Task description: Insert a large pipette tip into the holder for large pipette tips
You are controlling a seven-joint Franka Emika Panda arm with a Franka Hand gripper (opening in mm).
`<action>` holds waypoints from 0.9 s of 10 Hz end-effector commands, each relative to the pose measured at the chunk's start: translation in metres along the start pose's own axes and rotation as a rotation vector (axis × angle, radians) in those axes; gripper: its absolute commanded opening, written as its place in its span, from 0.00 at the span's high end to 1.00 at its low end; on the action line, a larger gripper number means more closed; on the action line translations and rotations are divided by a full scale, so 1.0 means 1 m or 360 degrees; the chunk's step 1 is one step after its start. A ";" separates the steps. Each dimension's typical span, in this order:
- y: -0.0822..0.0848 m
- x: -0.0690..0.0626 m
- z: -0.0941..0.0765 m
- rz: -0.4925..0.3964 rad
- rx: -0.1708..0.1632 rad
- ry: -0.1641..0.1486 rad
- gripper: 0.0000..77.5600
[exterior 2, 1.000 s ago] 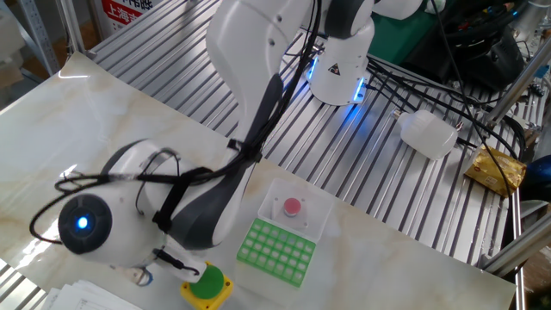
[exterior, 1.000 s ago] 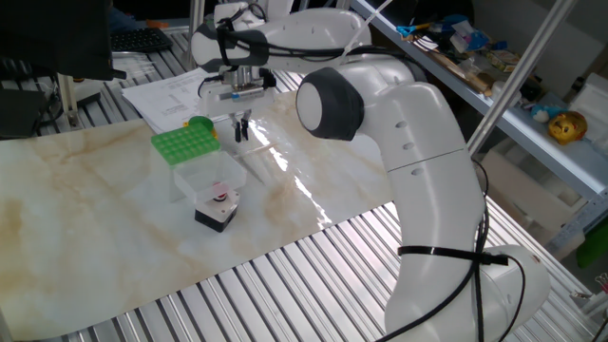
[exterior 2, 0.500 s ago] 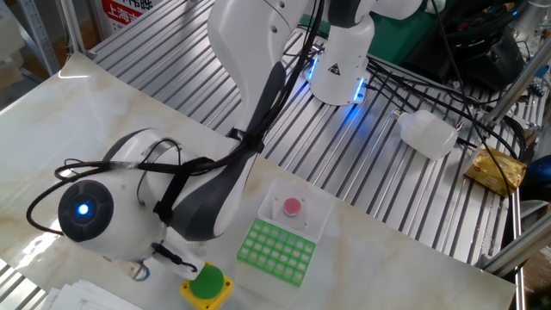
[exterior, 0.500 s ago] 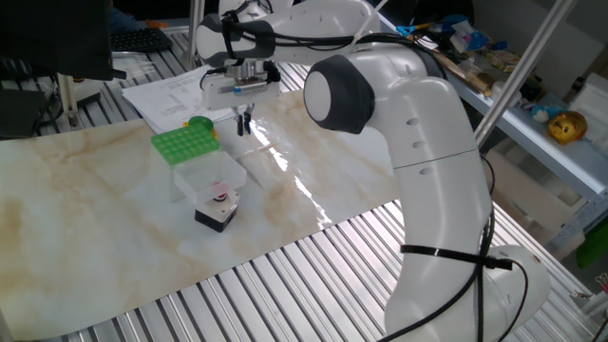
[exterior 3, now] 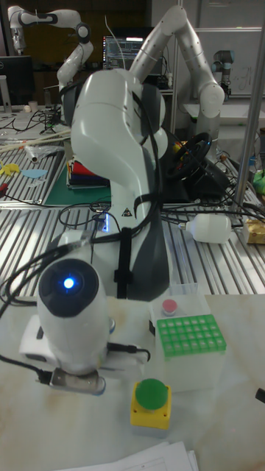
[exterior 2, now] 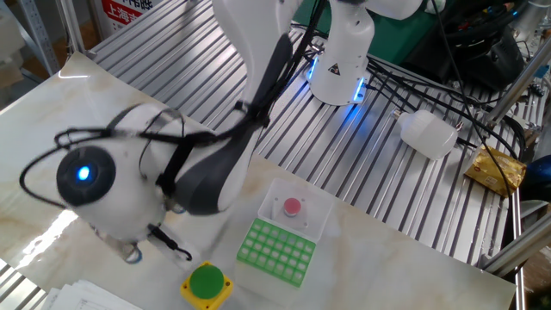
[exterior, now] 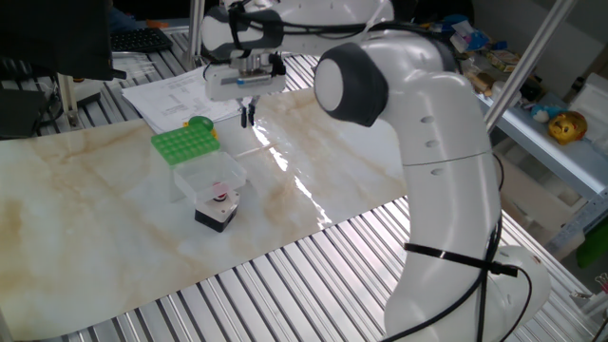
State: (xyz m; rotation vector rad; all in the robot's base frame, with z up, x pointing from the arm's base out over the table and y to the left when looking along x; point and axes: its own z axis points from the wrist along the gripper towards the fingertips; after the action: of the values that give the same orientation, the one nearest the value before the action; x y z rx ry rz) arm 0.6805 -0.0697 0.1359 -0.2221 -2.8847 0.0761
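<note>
On the marble worktop (exterior: pixel 85 218), in one fixed view: the white arm (exterior: pixel 418 142) reaches from 4 o'clock to the far edge at 12 o'clock, where loose papers (exterior: pixel 166 95) lie. The worktop is bare and wide toward 9 o'clock and along the near edge at 6 o'clock, which gives ample room for travel. The crowded patch is the centre.

The green rack (exterior: pixel 183 144) stands there. The clear box (exterior: pixel 204 176) is just beside it at 5 o'clock, and the black button box (exterior: pixel 218 207) is at the clear box's near side. The round green knob (exterior: pixel 200 124) touches or nearly touches the rack's far corner at 1 o'clock.

The gripper (exterior: pixel 248 116) hangs above the worktop at 2 o'clock from the rack, apart from it. Its dark fingers stand close together. Whether they pinch anything cannot be told. The pipette tip is not discernible in any view; it is too slender to resolve.

Likely hazards:
- A tip held off vertical would strike the grid between holes and bend or slip in the grasp.
- A low sideways approach from 2 o'clock could clip the knob, which lies on the direct line to the rack.
- The rack is light, so it may slide under an off-centre push.
- The other fixed view and the tall fixed view show the bulky wrist hiding the fingers, so alignment is hard to check.
</note>
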 end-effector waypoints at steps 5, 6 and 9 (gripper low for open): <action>-0.008 0.011 -0.034 0.0291 -0.0019 -0.0129 0.99; -0.008 0.013 -0.039 0.0347 -0.0024 -0.0143 0.99; -0.007 0.022 -0.059 0.0553 -0.0043 -0.0165 0.99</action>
State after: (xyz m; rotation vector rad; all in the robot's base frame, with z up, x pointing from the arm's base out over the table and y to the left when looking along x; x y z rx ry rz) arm 0.6749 -0.0720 0.1846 -0.6501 -2.9207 0.1042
